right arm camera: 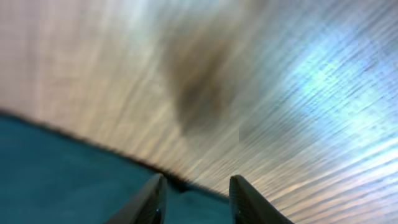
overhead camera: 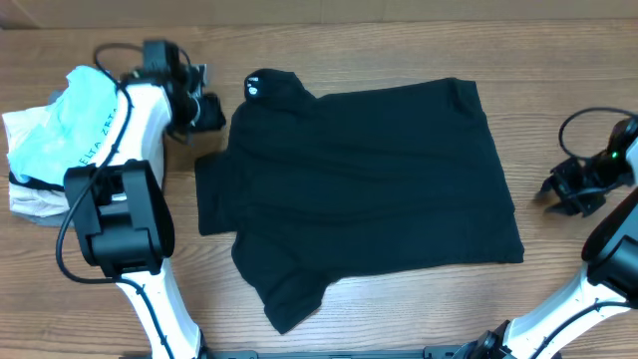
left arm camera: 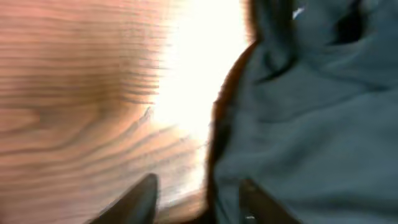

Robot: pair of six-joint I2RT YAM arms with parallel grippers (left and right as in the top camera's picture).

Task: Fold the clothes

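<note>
Overhead: black shirt (overhead camera: 359,189) spread on desk (overhead camera: 419,50), no fold seen. Left claw (overhead camera: 204,108) spread by collar (overhead camera: 261,85), right claw (overhead camera: 560,194) spread near right edge, both empty. Folding remains.

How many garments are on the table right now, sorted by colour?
Black shirt, spread flat: 1
Light-blue shirt, on the pile at the left: 1
White garment, under the light-blue one: 1 for certain; the left arm partly hides the pile, so further layers cannot be told apart
Dark garment, in the pile: 1
Total: at least 4
</note>
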